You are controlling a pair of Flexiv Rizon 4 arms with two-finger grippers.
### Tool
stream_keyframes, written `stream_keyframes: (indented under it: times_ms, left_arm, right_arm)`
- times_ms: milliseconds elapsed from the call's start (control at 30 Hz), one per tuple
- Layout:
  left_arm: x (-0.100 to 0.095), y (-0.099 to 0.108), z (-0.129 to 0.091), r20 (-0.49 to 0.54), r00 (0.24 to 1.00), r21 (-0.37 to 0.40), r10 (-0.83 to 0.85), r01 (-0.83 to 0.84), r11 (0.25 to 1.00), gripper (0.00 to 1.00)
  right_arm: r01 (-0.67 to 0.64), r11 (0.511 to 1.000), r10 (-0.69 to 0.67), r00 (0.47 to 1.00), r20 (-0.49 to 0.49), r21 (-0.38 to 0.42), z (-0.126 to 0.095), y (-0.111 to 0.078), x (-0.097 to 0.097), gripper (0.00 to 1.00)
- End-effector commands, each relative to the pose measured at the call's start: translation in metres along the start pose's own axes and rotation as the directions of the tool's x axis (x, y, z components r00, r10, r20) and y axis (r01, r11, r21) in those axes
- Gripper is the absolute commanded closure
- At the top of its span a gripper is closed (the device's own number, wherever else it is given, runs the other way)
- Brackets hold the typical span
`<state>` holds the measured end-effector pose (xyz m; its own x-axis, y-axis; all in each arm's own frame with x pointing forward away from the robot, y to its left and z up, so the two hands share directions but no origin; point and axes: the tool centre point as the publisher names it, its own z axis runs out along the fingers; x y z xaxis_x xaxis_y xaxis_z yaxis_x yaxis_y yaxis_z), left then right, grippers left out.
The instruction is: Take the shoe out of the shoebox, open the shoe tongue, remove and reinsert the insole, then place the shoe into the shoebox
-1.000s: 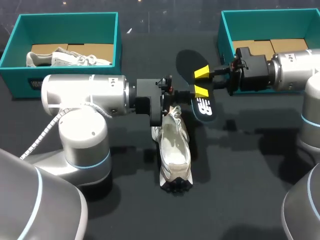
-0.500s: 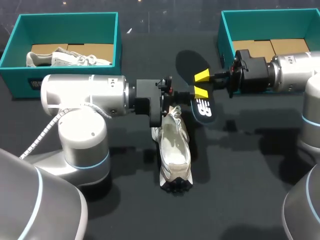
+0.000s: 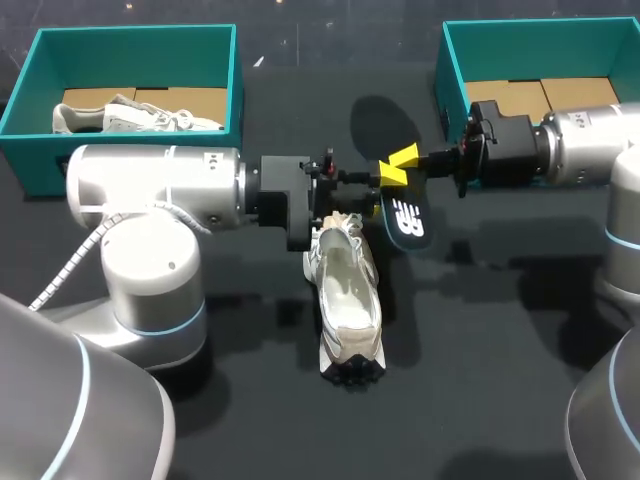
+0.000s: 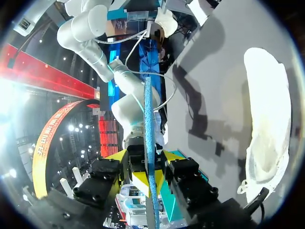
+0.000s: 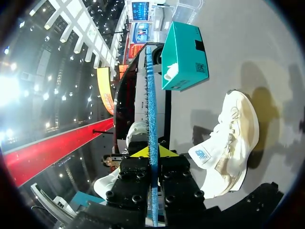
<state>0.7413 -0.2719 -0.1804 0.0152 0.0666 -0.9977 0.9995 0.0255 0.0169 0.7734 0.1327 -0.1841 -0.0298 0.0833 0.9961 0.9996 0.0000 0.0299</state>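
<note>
Yellow tips on the right tool [image 3: 398, 166] are pinched together now, where a second ago they stood well apart, and they are clamped on the flat black insole with a white logo [image 3: 405, 218]. The right wrist view confirms it: the insole's blue edge runs straight between the closed tips. The insole itself has barely shifted. It hangs well above the black table [image 3: 480, 350], beside the far end of the white mesh shoe [image 3: 345, 295].

Over on the other side, the left arm [image 3: 160, 185] has slid its bulk back a touch while the left tool [image 3: 365, 178] opens and draws back from the insole. The blue edge runs through its own view too, but it is letting go.

So the insole is out and firmly held, and I judge reinsertion comes next.

As for room, the shoe lies on its own mid-table, well apart from both boxes. The left-hand teal shoebox [image 3: 135, 32] holds a second white shoe [image 3: 130, 115]. The right-hand teal shoebox [image 3: 540, 25] shows only its brown cardboard floor [image 3: 520, 95].
</note>
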Motion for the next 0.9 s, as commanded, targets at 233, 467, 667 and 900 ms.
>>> stream_keyframes:
  times_ms: [233, 467, 667, 900]
  left_arm:
    - [-0.017, 0.016, -0.079, -0.108, 0.993, 0.035, -0.046, 0.05, 0.998, 0.0]
    - [-0.017, 0.016, -0.079, -0.108, 0.993, 0.035, -0.046, 0.05, 0.998, 0.0]
    - [-0.023, 0.02, -0.078, -0.132, 0.99, 0.055, -0.045, 0.053, 0.997, 0.0]
    - [-0.042, 0.055, -0.083, -0.395, 0.916, 0.13, -0.072, 0.134, 0.982, 0.0]
  right_arm:
    - [-0.026, 1.0, 0.026, 1.0, -0.013, 0.011, 0.0, -0.009, -0.007, 1.0]
    - [-0.037, 0.999, 0.037, 0.999, -0.008, 0.017, 0.003, -0.009, -0.012, 1.0]
    - [-0.037, 0.999, 0.037, 0.999, -0.008, 0.017, 0.003, -0.009, -0.012, 1.0]
    - [-0.033, 0.999, 0.033, 0.999, -0.023, 0.011, 0.009, -0.014, -0.021, 1.0]
